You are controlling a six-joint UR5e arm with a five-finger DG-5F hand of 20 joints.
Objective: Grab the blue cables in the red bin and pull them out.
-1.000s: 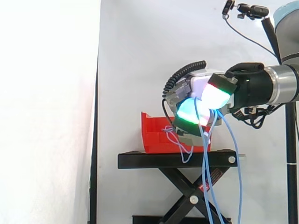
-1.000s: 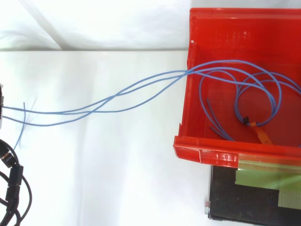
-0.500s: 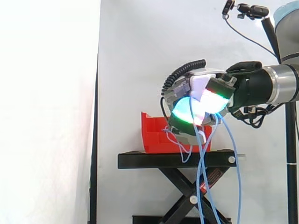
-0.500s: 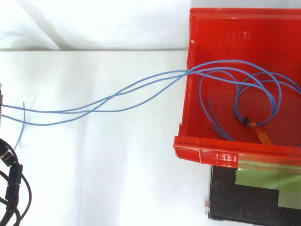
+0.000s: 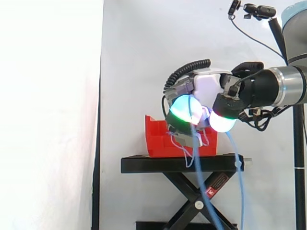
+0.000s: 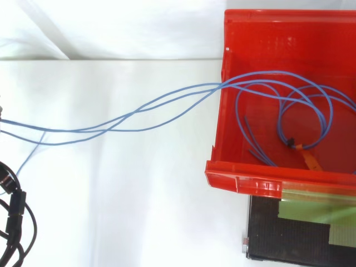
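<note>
The black stand carries the red bin. From the side I see the hand above it, the bin at its 7 o'clock, fingers spread apart with the blue cables hanging at them. From above, the strands run 3 to 9 o'clock over the bin's wall, with loops lying inside. I judge the pull should follow that axis. Glow hides the exact contact, and I can't tell whether the orange tag snags.

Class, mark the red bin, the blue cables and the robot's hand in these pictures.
red bin (image 6: 267, 179), top view, front rim.
blue cables (image 6: 132, 114), top view, strands outside the bin.
hand (image 5: 208, 85), side view, white palm housing.
</note>
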